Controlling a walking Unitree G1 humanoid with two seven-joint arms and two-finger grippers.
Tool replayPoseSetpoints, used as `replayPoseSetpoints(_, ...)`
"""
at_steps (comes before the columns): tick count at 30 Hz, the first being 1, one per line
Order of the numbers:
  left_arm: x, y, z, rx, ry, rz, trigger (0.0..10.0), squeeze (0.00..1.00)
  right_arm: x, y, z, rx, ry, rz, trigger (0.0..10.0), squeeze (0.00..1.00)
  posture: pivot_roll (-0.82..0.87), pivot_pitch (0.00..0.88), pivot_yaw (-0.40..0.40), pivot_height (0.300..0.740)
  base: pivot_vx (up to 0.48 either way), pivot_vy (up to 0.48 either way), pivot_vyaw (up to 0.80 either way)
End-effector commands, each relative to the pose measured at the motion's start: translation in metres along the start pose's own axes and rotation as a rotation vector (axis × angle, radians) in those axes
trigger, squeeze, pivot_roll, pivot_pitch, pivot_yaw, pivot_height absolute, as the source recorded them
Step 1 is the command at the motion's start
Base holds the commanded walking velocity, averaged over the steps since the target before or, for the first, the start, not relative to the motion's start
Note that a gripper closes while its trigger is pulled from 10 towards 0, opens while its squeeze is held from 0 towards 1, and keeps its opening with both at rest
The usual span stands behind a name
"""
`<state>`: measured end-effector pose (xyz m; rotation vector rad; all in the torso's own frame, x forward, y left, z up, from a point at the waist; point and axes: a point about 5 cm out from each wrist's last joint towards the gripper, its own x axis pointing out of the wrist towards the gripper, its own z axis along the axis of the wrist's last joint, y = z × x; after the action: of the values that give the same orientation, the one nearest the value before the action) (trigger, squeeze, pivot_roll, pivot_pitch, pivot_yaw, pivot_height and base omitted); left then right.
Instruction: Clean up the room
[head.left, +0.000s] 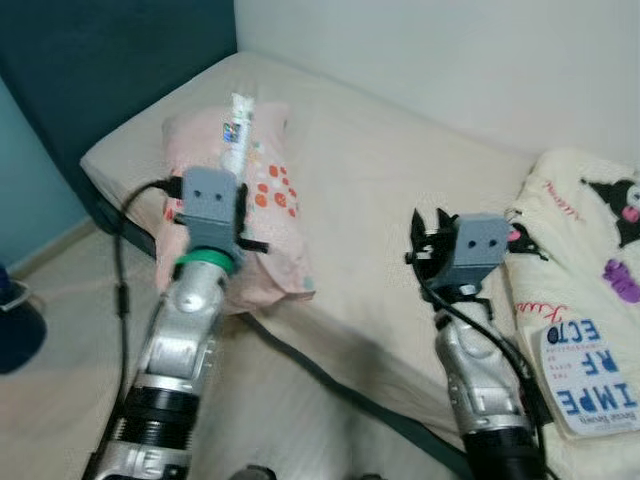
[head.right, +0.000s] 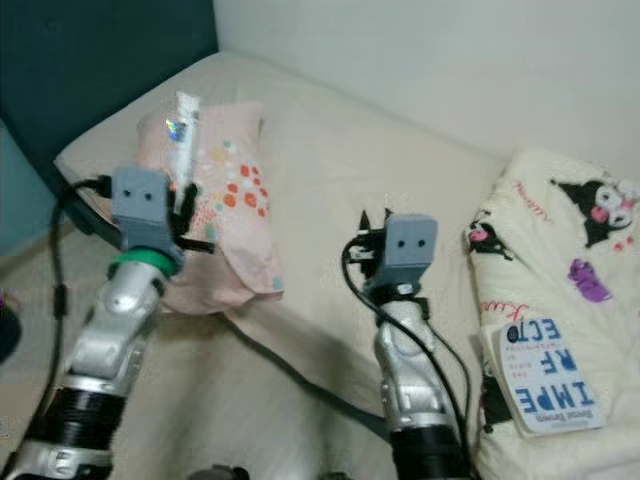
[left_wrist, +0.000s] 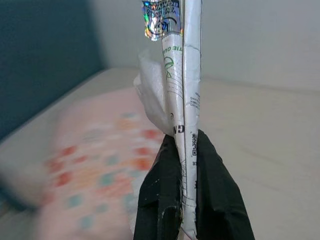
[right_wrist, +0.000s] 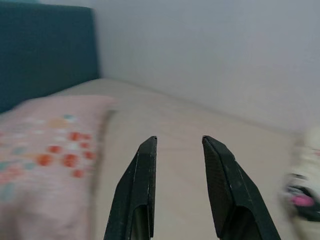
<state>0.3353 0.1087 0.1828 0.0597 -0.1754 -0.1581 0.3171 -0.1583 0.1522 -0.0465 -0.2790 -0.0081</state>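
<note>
My left gripper is shut on a flat white wrapper with green print and a shiny sticker; it sticks up from the fingers above the pink patterned pillow. In the left wrist view the wrapper rises straight between both black fingers. My right gripper is open with nothing in it, held over the beige mattress to the right of the pillow.
A cream blanket with cartoon prints lies bunched at the right, a white-and-blue book on it. A dark teal headboard stands at the left, a white wall behind. The dark teal bed frame runs along the bed edge.
</note>
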Motion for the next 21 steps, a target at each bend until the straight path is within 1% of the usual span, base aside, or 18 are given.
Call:
replayPoseSetpoints(1,-0.001,0.007,-0.001,0.007,0.012,0.020,10.0,0.00,-0.001,0.003,-0.004,-0.003,0.023,0.005,10.0,0.00,-0.10,0.037,0.044,0.711,0.000,0.000,0.79)
replayPoseSetpoints(8,-0.001,0.008,-0.004,-0.006,0.029,0.023,10.0,0.00,-0.001,0.009,-0.005,0.001,0.029,0.039,10.0,0.00,-0.10,0.037,0.047,0.711,0.000,0.000,0.79)
replayPoseSetpoints(9,-0.001,0.007,-0.005,-0.008,0.034,0.020,10.0,0.00,-0.001,0.013,-0.004,0.013,0.026,0.070,10.0,0.00,-0.10,0.037,0.047,0.711,0.000,0.000,0.79)
replayPoseSetpoints(12,-0.001,0.006,-0.006,-0.009,0.040,0.015,10.0,0.00,-0.002,0.017,-0.003,0.025,0.023,0.101,10.0,0.00,-0.10,0.038,0.048,0.711,0.000,0.000,0.78)
replayPoseSetpoints(13,-0.001,0.004,-0.007,-0.011,0.048,0.007,10.0,0.00,-0.004,0.023,-0.002,0.042,0.018,0.143,10.0,0.00,-0.10,0.038,0.051,0.711,0.000,0.000,0.79)
replayPoseSetpoints(15,-0.001,0.004,-0.007,-0.011,0.048,0.007,10.0,0.00,-0.004,0.023,-0.002,0.042,0.018,0.143,10.0,0.00,-0.10,0.038,0.051,0.711,0.000,0.000,0.79)
replayPoseSetpoints(16,-0.002,0.002,-0.009,-0.013,0.056,-0.001,10.0,0.00,-0.005,0.029,-0.002,0.055,0.014,0.183,10.0,0.00,-0.10,0.038,0.051,0.711,0.000,0.000,0.79)
replayPoseSetpoints(18,-0.002,0.002,-0.009,-0.013,0.056,-0.001,10.0,0.00,-0.005,0.029,-0.002,0.055,0.014,0.183,10.0,0.00,-0.10,0.038,0.051,0.711,0.000,0.000,0.79)
replayPoseSetpoints(19,-0.003,0.000,-0.012,-0.008,0.077,-0.011,10.0,0.00,-0.006,0.034,-0.001,0.066,0.010,0.208,10.0,0.00,-0.10,0.040,0.052,0.711,0.000,0.000,0.79)
replayPoseSetpoints(20,-0.003,0.000,-0.012,-0.008,0.077,-0.011,10.0,0.00,-0.006,0.034,-0.001,0.066,0.010,0.208,10.0,0.00,-0.10,0.040,0.052,0.711,0.000,0.000,0.79)
replayPoseSetpoints(21,-0.006,-0.001,-0.019,0.011,0.113,-0.015,10.0,0.00,-0.004,0.040,0.001,0.080,-0.001,0.226,10.0,0.00,-0.10,0.041,0.053,0.711,0.000,0.000,0.78)
